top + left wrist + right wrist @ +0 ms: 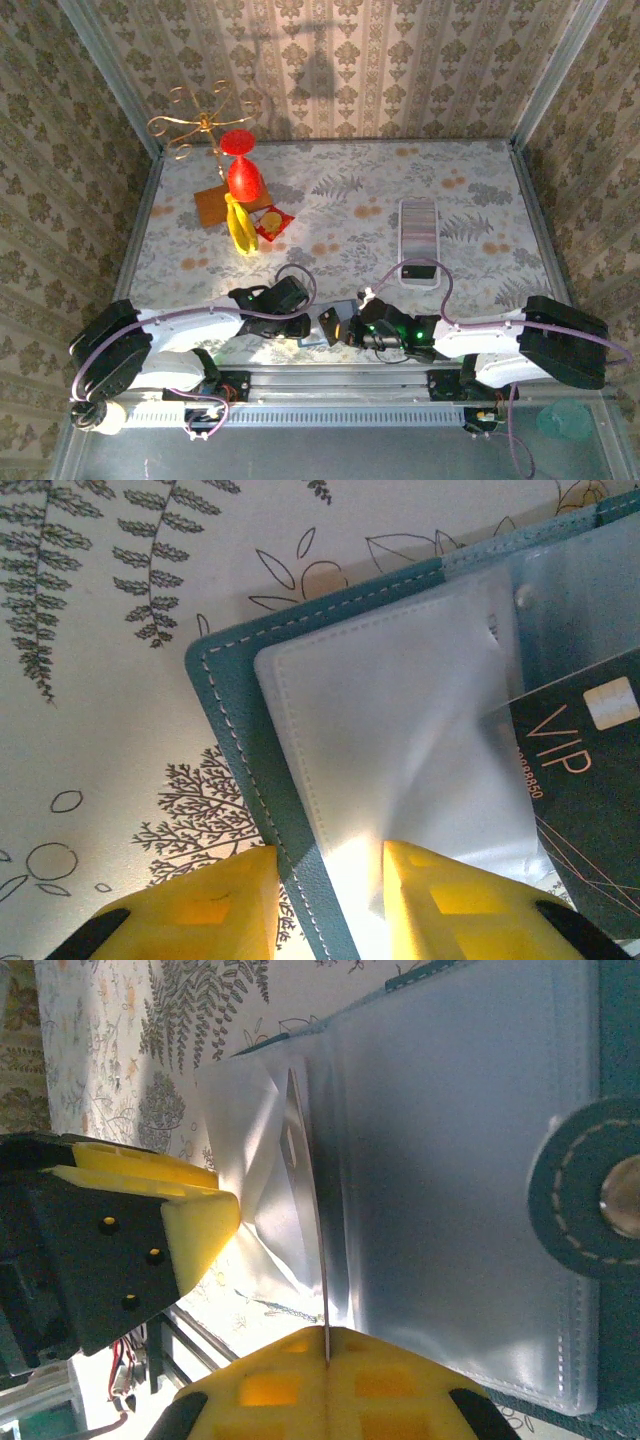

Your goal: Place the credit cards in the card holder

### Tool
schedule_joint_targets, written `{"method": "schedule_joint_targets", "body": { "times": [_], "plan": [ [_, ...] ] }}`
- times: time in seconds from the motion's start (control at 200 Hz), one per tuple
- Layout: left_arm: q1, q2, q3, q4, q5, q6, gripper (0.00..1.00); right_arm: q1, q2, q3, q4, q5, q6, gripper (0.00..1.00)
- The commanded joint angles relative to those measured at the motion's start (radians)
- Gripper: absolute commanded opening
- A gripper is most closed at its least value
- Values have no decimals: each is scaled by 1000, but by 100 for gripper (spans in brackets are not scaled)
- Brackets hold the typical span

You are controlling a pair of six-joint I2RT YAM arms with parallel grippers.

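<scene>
Card holder (235, 730) lies open at the table's (350, 200) near edge, centre, between both grippers. Dark VIP credit card (585, 780) sits at its clear sleeve (400, 730), right gripper (327, 1355) clamped on the card's edge. Left gripper (330, 855) fingers stand slightly apart astride the holder's left edge; cannot tell if it grips. Red goblet (243, 175) and banana (240, 228) far left.

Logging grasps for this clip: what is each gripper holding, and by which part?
Right gripper pinches the VIP card by its near edge. Left gripper straddles the card holder's edge; grip cannot be told.
</scene>
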Motion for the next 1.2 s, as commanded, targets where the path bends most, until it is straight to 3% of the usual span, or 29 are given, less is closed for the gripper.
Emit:
{"method": "schedule_joint_targets", "body": {
  "times": [0.0,0.54,1.195],
  "plan": [
    [-10,7,-15,-44,3,-5,31,-12,26,20,12,-8,-31,0],
    [-9,8,-7,-44,9,12,31,-51,146,71,90,-44,-64,0],
    [-8,15,-1,-44,11,18,32,-59,56,61,-32,14,-142,0]
  ]
}}
